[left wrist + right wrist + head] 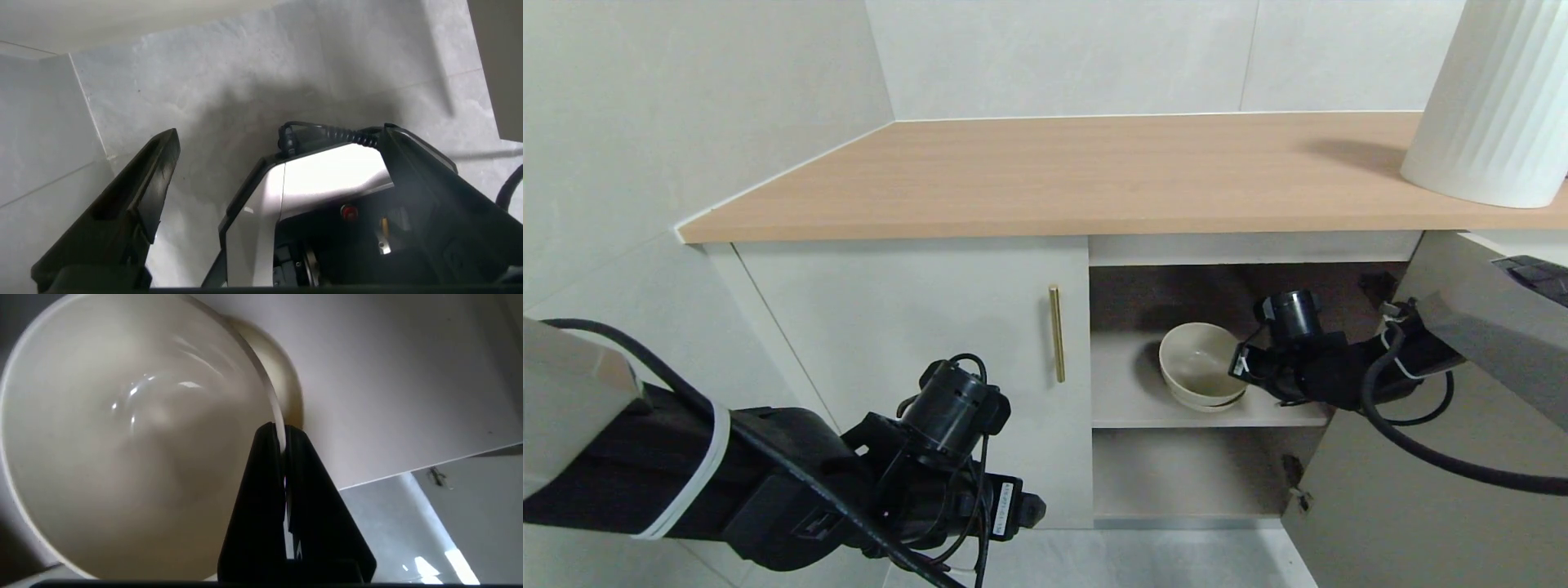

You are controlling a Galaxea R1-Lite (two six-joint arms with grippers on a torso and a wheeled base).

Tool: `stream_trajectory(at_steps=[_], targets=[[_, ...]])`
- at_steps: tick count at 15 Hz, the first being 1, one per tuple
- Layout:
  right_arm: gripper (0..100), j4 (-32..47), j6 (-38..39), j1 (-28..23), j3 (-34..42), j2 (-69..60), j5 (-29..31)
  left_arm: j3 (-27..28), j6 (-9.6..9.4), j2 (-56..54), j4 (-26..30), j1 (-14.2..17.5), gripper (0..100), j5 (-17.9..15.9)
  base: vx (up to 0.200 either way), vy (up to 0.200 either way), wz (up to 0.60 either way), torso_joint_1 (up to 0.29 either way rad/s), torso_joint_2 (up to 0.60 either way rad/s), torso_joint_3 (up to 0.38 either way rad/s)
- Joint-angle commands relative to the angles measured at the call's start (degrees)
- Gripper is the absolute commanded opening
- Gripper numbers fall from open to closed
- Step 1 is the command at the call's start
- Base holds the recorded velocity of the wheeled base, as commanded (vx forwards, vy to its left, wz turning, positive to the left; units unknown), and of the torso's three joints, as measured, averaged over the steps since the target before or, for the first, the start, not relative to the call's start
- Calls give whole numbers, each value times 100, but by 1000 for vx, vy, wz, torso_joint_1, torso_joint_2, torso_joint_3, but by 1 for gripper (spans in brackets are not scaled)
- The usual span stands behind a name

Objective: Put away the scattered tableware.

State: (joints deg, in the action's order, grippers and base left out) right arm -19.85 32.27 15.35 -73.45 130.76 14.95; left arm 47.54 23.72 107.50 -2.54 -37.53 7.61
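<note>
A cream bowl (1196, 363) rests tilted on a second cream dish (1205, 402) on the middle shelf (1127, 392) of the open cabinet. My right gripper (1241, 363) reaches into the cabinet from the right and is shut on the bowl's rim. In the right wrist view the bowl (139, 433) has its thin rim pinched at my right gripper (284, 498), and the lower dish (282, 367) peeks out behind. My left gripper (282, 139) hangs low over the grey floor in front of the shut cabinet door, open, nothing between its fingers.
The left cabinet door has a gold handle (1055, 333) and is shut. The right door (1380, 490) stands swung open beside my right arm. A white ribbed vessel (1494, 106) stands on the wooden countertop (1094, 171). Below the shelf is a lower compartment (1184, 474).
</note>
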Motion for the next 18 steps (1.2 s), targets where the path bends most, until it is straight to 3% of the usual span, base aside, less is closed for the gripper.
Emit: stream_trajectory(at_steps=[1, 18], targets=[[0, -2, 16, 3, -38, 82, 35, 1, 1, 17, -1, 1, 100, 4, 0, 0, 0, 0, 0, 0], [0, 60, -10, -120, -3, -6, 26, 1, 1, 35, -1, 1, 100, 4, 0, 0, 0, 0, 0, 0]])
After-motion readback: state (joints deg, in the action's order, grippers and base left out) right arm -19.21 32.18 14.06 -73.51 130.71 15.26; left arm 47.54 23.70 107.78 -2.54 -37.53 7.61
